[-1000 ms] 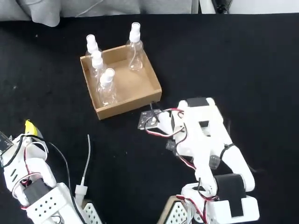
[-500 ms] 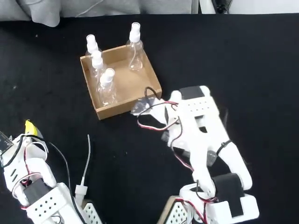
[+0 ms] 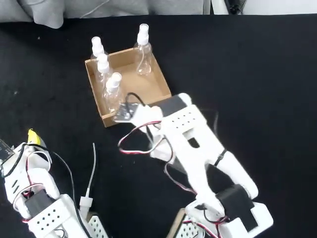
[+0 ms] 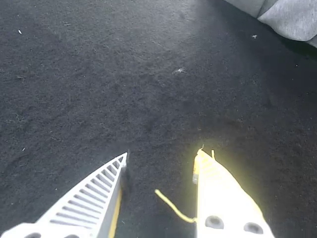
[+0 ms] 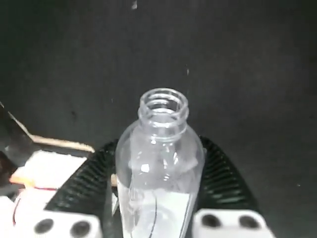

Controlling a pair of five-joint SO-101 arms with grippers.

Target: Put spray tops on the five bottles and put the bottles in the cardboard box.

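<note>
The cardboard box (image 3: pixel 161 81) stands at the back left of the black table. Three capped bottles (image 3: pixel 113 90) stand in it, and one more capped bottle (image 3: pixel 97 47) stands at its far left corner. A clear bottle (image 5: pixel 161 148) with no top sits upright between the black fingers (image 5: pixel 223 171) of my right gripper (image 5: pixel 159 144), which is shut on it. In the high view this gripper (image 3: pixel 125 113) hovers over the table in front of the box. A loose spray top (image 3: pixel 86 201) with a long tube lies near the front left. My left gripper (image 4: pixel 162 153) is open over bare table.
Red and black cables (image 3: pixel 133 144) hang from the right arm beside the box's front. A grey cloth (image 3: pixel 49 12) lies along the back edge. Both arm bases (image 3: pixel 237 220) stand at the front edge. The table's right half is open.
The right arm has swung left with the bottle, a short way over the table in front of the box. The left arm has kept still.
</note>
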